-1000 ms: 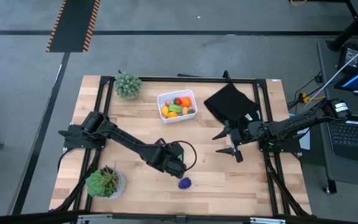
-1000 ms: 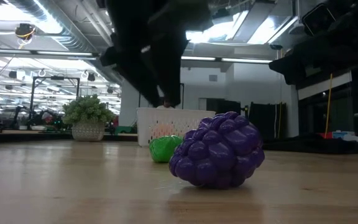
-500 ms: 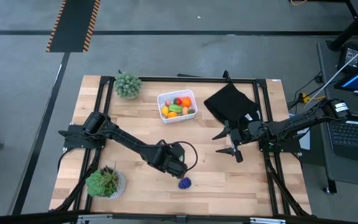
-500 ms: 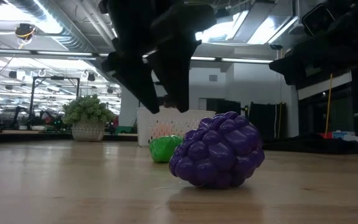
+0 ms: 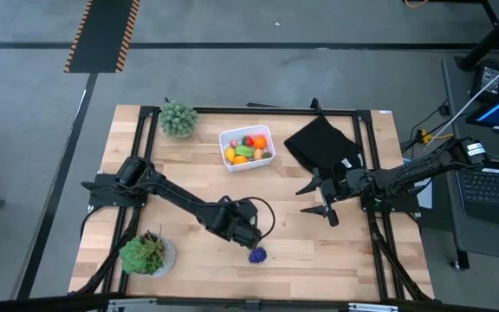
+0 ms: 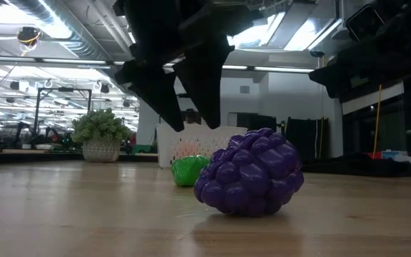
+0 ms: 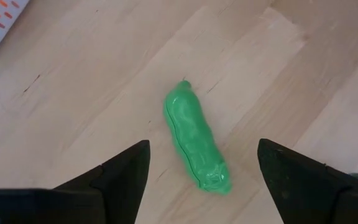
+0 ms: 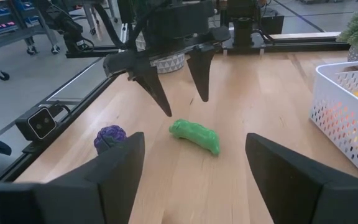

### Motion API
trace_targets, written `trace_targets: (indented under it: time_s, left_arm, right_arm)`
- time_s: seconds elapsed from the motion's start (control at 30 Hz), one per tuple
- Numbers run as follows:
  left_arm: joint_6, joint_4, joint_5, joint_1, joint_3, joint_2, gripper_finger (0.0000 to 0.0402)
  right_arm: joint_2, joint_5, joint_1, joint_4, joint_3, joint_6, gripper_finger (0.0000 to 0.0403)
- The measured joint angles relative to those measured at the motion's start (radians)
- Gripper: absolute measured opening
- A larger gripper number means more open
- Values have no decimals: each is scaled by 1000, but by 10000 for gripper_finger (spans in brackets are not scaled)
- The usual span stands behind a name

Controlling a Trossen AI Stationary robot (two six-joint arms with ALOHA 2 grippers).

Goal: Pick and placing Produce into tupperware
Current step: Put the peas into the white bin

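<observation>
A green pea pod (image 7: 196, 140) lies flat on the wooden table, with my left gripper (image 8: 185, 106) hovering open just above it, one finger to each side and neither touching. The pod also shows in the low view (image 6: 186, 171), behind a purple grape bunch (image 6: 250, 173) that rests on the table nearer the front edge (image 5: 256, 255). The white tupperware (image 5: 246, 147) stands at the far middle and holds several yellow, orange, red and green produce pieces. My right gripper (image 5: 323, 198) waits open at the table's right side, level and pointing left.
Two bushy potted plants stand at the far left (image 5: 178, 119) and near left (image 5: 148, 253). A black folded cloth (image 5: 320, 143) lies at the far right beside the tub. Bare wood stretches between the pod and the tub.
My left gripper has opened its fingers wide over the green pod while staying in place. The pod and the grape bunch have not moved.
</observation>
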Motion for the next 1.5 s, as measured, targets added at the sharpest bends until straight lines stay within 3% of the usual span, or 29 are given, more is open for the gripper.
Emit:
trace_targets:
  time_s: [0.37, 0.8, 1.17, 1.5]
  left_arm:
    - [-5, 8, -2, 4, 0, 19, 289]
    - [-5, 23, 74, 62, -1, 127, 289]
    - [20, 28, 92, 79, 2, 140, 286]
    - [44, 41, 110, 72, 2, 142, 202]
  right_arm:
    - [0, 0, 1, 1, 0, 2, 281]
    - [2, -1, 14, 14, 0, 2, 281]
    - [2, -1, 14, 13, 0, 0, 281]
    - [2, -1, 14, 13, 0, 1, 281]
